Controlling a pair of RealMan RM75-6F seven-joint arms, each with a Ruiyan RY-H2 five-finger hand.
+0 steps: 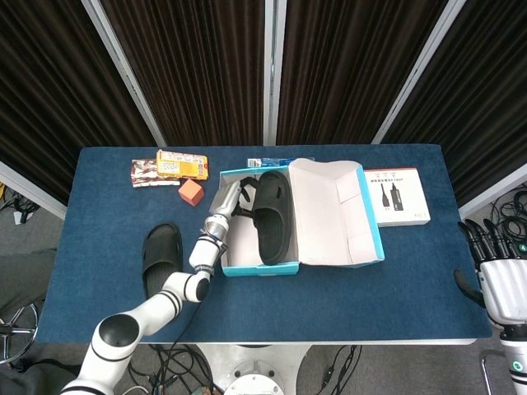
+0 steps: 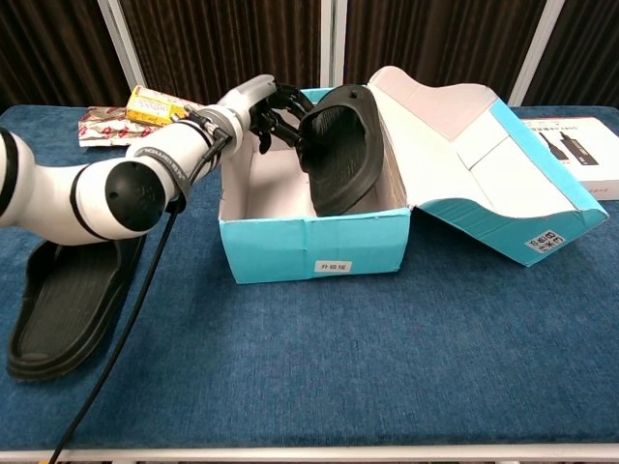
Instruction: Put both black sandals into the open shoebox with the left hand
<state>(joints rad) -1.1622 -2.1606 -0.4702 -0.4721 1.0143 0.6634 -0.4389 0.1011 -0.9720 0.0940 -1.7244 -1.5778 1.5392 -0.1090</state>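
Observation:
One black sandal [image 1: 271,216] [image 2: 340,148] hangs tilted inside the open blue shoebox [image 1: 259,267] [image 2: 319,253], top turned toward the chest camera. My left hand [image 1: 240,200] [image 2: 278,112] grips its left edge just over the box's left wall. The second black sandal [image 1: 160,260] [image 2: 70,295] lies flat on the blue table [image 1: 107,222], left of the box. My right hand [image 1: 498,271] hangs off the table's right edge with its fingers apart and holds nothing; the chest view does not show it.
The box lid [image 1: 339,212] [image 2: 479,164] lies open to the right. An orange cube [image 1: 191,192] and snack packs [image 1: 169,168] [image 2: 145,104] sit at the back left. A white carton [image 1: 397,197] [image 2: 583,144] lies at the back right.

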